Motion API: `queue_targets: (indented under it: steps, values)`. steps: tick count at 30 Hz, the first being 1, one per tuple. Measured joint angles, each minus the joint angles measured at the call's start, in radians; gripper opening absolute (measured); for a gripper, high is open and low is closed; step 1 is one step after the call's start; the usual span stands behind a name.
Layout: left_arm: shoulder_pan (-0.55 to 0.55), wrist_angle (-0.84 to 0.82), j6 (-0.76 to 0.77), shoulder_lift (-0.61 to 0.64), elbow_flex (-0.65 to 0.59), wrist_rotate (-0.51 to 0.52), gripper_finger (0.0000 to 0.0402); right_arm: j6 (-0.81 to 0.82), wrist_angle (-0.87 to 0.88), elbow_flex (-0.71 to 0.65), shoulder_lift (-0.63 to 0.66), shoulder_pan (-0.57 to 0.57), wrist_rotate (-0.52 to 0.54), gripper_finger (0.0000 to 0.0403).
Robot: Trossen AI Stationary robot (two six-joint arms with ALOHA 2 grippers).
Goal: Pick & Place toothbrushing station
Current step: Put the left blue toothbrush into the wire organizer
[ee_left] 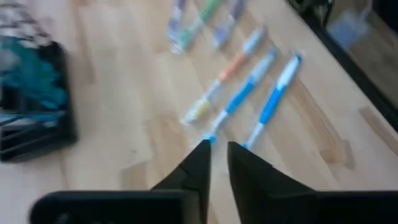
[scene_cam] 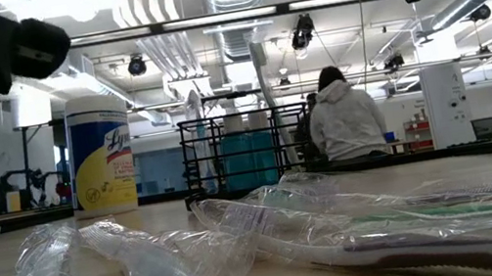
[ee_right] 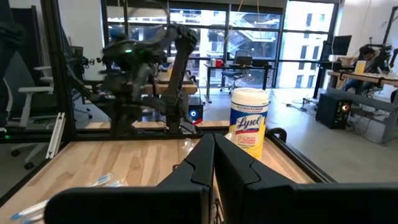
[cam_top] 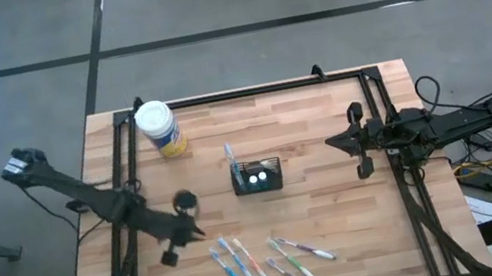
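The toothbrushing station, a small black mesh holder box (cam_top: 257, 176), stands on its base at the table's middle. Two toothbrushes stand upright in it. The box also shows in the low view (scene_cam: 228, 151) and the left wrist view (ee_left: 31, 106). Several wrapped toothbrushes (cam_top: 263, 261) lie flat near the table's near edge. My left gripper (cam_top: 202, 233) hovers left of them with its fingers all but shut and empty (ee_left: 217, 154). My right gripper (cam_top: 331, 143) waits shut and empty (ee_right: 213, 149) at the table's right, pointing toward the box.
A round yellow canister with a white lid (cam_top: 160, 128) stands at the far left of the table. A black frame (cam_top: 248, 91) runs along the table's edges. Bare wood lies between the box and the toothbrushes. A person (scene_cam: 347, 117) stands in the room behind.
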State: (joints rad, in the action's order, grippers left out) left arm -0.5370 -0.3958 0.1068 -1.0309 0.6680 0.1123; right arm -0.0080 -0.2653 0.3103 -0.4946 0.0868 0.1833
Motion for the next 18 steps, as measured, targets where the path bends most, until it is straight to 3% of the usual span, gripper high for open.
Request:
queue_targets:
  steps: [9,18]
  values:
    - [-0.066,-0.129,0.003,-0.377,0.24,-0.036,0.0167,0.036,0.0,0.0,0.0,0.0,0.0,0.0008]
    - [-0.084,-0.184,-0.099,-0.62,0.398,-0.084,0.0177,0.027,0.0,0.0,0.0,0.0,-0.002,0.0008]
